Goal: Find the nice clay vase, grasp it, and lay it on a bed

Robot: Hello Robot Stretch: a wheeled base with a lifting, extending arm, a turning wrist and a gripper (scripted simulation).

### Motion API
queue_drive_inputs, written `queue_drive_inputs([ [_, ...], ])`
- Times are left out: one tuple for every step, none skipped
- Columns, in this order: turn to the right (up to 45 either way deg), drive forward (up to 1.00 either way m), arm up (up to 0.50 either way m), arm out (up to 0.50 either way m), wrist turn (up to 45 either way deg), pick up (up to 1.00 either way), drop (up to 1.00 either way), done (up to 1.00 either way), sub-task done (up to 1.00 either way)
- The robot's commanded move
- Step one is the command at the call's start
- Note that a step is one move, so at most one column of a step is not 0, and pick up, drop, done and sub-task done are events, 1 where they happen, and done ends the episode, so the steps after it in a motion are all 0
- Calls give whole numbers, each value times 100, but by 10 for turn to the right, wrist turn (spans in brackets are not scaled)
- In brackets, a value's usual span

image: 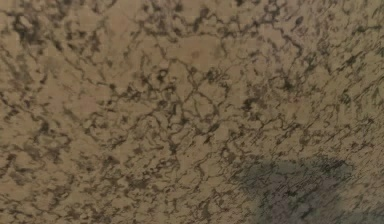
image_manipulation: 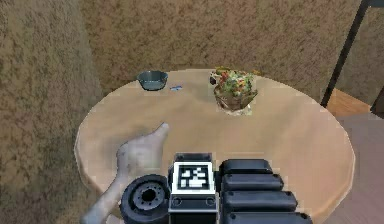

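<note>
The vase [image_manipulation: 233, 88] is a squat, round-bellied pot with a wide mouth, its skin mottled in tan, green and a little dull red. It stands upright on the far part of the round wooden worktop [image_manipulation: 300, 140], a little right of the middle in the arm side view. My hand [image_manipulation: 148, 198] shows at the bottom edge of that view as a dark round body just left of the white marked square [image_manipulation: 196, 180], with my arm's dark bar [image_manipulation: 255, 190] to the right of it. The vase is well apart from my hand, farther out across the worktop and off to the right, with bare wood between. A pale grey lumpy shape [image_manipulation: 140, 158] lies on the worktop right at my hand and stretches toward the middle of the top, so I cannot tell whether my hand holds anything, nor how it is set. Left of the vase, near the far rim, sits a small dark grey bowl [image_manipulation: 152, 79] with a tiny pale thing [image_manipulation: 176, 89] just beside it. Behind the worktop rises a brown mottled wall [image_manipulation: 60, 60], and the forward view looks onto a like brown mottled surface [image: 150, 90]
</note>
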Motion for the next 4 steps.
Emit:
queue_drive_inputs([
  [0, 0, 0, 20, 0, 0, 0, 0, 0],
  [0, 0, 0, 0, 450, 0, 0, 0, 0],
  [0, 0, 0, 0, 390, 0, 0, 0, 0],
  [0, 0, -18, 0, 0, 0, 0, 0, 0],
])
